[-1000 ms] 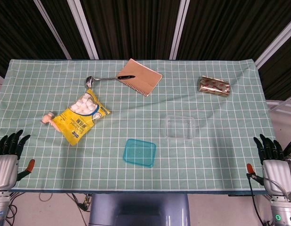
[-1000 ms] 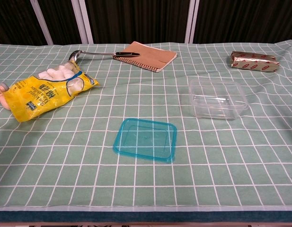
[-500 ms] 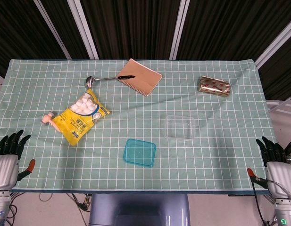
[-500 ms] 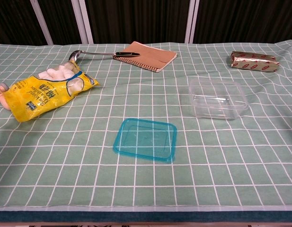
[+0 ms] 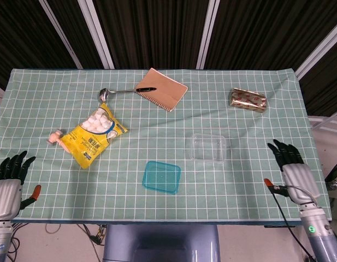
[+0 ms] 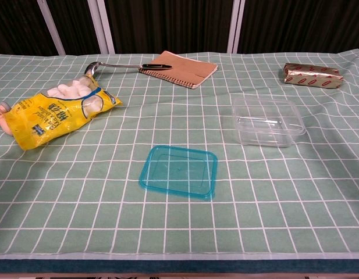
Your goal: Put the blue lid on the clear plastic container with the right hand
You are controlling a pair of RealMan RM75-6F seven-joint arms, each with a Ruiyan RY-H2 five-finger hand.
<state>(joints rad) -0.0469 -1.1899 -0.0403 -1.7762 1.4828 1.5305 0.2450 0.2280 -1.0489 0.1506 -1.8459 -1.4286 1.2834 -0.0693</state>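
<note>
the flat blue plastic lid (image 5: 162, 176) is lying on the bench (image 5: 255, 125), which has a green cloth with a white grid over it, down near the front edge about the middle. the clear plastic container (image 5: 209, 148), a shallow rectangular tub, sits apart from it at roughly 2 o'clock from the lid, open on top with nothing in it that i can see.

the right robot hand (image 5: 289, 166) is over the front right corner of the bench, at about 4 o'clock from the container and well apart from both it and the lid. dark fingers spread and pointing up the bench, holding nothing. the left robot hand (image 5: 9, 177) is off the front left corner, at 9 o'clock from the lid, fingers also apart and holding nothing. neither shows in the chest view.

other stuff: a yellow bag of white sweets (image 5: 93, 134) at 10 o'clock from the lid, a small pinkish thing (image 5: 55, 136) just beside its left end, a brown spiral notebook (image 5: 161, 89) at the back with a metal ladle (image 5: 120, 91) reaching out to its left, and a gold foil packet (image 5: 248, 100) at the back right.
</note>
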